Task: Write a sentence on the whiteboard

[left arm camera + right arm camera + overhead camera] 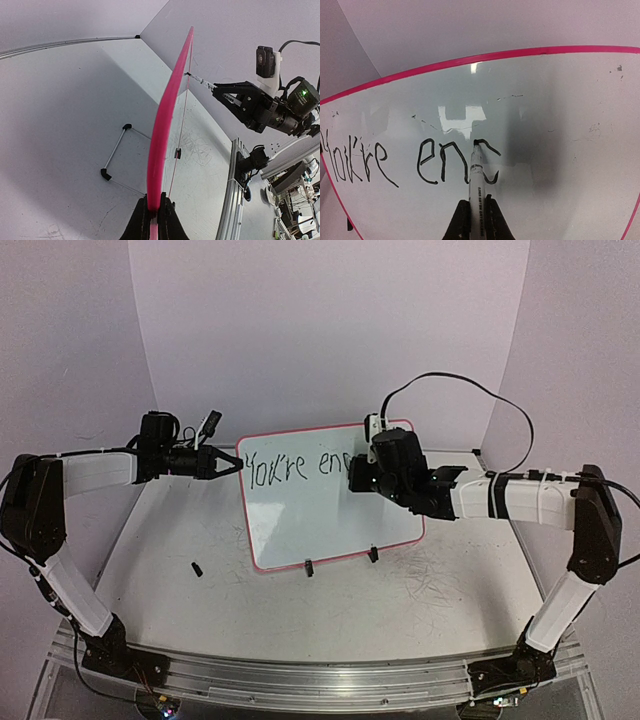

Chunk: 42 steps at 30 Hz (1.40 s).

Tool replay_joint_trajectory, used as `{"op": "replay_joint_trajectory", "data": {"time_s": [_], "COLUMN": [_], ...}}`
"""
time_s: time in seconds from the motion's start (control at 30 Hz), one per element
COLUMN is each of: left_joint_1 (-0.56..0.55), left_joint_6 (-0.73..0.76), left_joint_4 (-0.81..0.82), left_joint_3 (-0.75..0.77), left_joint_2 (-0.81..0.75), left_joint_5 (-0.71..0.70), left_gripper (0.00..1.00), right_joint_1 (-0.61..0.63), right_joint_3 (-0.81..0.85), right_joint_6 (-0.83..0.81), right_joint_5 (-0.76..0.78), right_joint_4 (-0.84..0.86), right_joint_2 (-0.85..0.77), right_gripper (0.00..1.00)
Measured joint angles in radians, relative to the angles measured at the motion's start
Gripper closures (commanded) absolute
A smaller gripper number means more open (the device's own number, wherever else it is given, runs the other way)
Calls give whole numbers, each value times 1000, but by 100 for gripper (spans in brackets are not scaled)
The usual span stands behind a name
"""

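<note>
**Left arm.** The upper link is raised from its base at the near-left of the table (200, 610), and the forearm is held level, pointing toward 3 o'clock in the top view. The left gripper (225, 462) is placed at the upper-left corner of the whiteboard (330, 525), at the board's 10 o'clock. In the left wrist view the jaws are seen pinching the pink rim, with the board edge-on between them.

**Right arm.** The elbow is set out at far right and the forearm is extended level toward 9 o'clock. The right gripper (477, 215) is held in front of the board's upper middle. Its jaws are clamped on a marker (476, 177), whose tip is touching the board at the last stroke.

**Task item.** The sentence (395, 162) is written along the board's top. "You're en" and one unfinished letter can be read, running from the left rim to about mid-width.

**Edges and room.**
- Bare board is noted at 3 o'clock of the tip, up to the right rim.
- The lower half, at 6 o'clock, is unwritten.
- The top rim lies near the writing at 12 o'clock.
- The board is stood tilted on two clip feet (309, 567), with a wire stand (117, 155) behind it.
- A small black object (197, 567) is lying on the table at the board's 8 o'clock, apart from it.
</note>
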Motion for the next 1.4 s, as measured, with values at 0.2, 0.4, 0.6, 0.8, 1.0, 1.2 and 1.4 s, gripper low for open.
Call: {"op": "replay_joint_trajectory", "data": {"time_s": [0.2, 0.4, 0.6, 0.8, 1.0, 1.2, 1.4], "left_joint_1": [0, 0, 0, 0, 0, 0, 0], "left_joint_6": [2, 3, 3, 3, 3, 3, 3], "left_joint_4": [0, 0, 0, 0, 0, 0, 0], "left_joint_3": [0, 0, 0, 0, 0, 0, 0], "left_joint_2": [0, -1, -1, -2, -2, -2, -2], "left_joint_5": [2, 7, 8, 8, 8, 8, 8], "left_gripper": [100, 100, 100, 100, 100, 100, 100], "right_joint_1": [-1, -33, -48, -48, -48, -48, -47], "right_joint_3": [-47, -158, -150, -106, -86, -81, -80], "right_joint_6": [1, 0, -6, -16, -18, -16, -11], "right_joint_5": [-3, -43, -54, -56, -47, -39, -29], "right_joint_4": [24, 45, 56, 58, 56, 52, 46], "right_joint_2": [-33, -134, -131, -100, -73, -54, -53], "right_gripper": [100, 100, 100, 100, 100, 100, 100]}}
